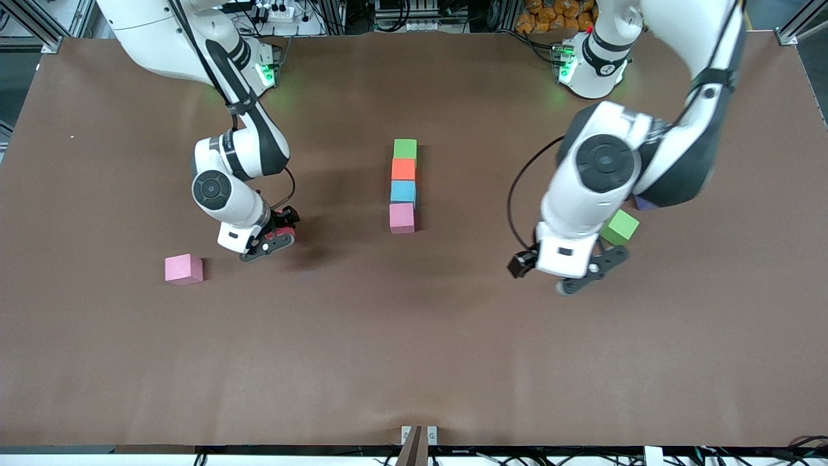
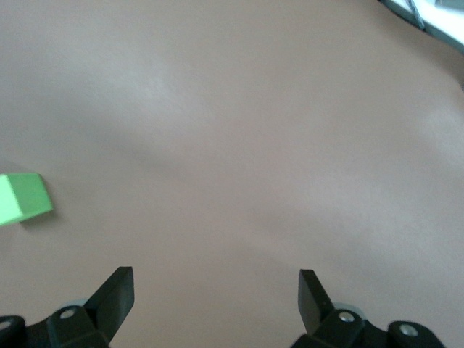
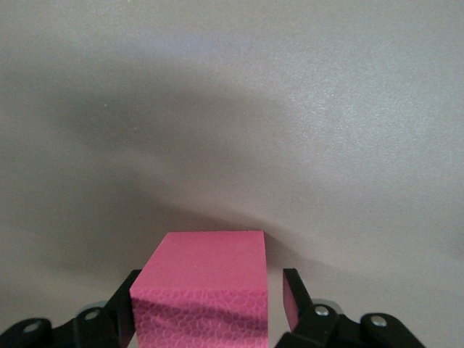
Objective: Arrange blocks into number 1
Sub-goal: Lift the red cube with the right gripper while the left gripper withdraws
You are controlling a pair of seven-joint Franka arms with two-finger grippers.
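Two black fingers (image 3: 291, 296) of the right gripper (image 1: 277, 234) straddle a red block (image 3: 206, 272) on the brown table (image 1: 414, 362): one finger is against its side, while a thin gap shows at the other, so the jaws are not yet clamped.

With twelve o'clock toward the arms' bases in the front view, a loose pink block (image 1: 184, 269) lies at about eight o'clock from that gripper, near it. A column of four touching blocks stands mid-table: green block (image 1: 405, 149) at the twelve o'clock end, then orange block (image 1: 403, 169), light blue block (image 1: 402, 191) and a second pink block (image 1: 402, 217) at six.

At three o'clock from the column, the left gripper (image 1: 595, 270) hangs over bare table with jaws spread wide and empty, a second green block (image 1: 620, 226) just beside it at two o'clock.
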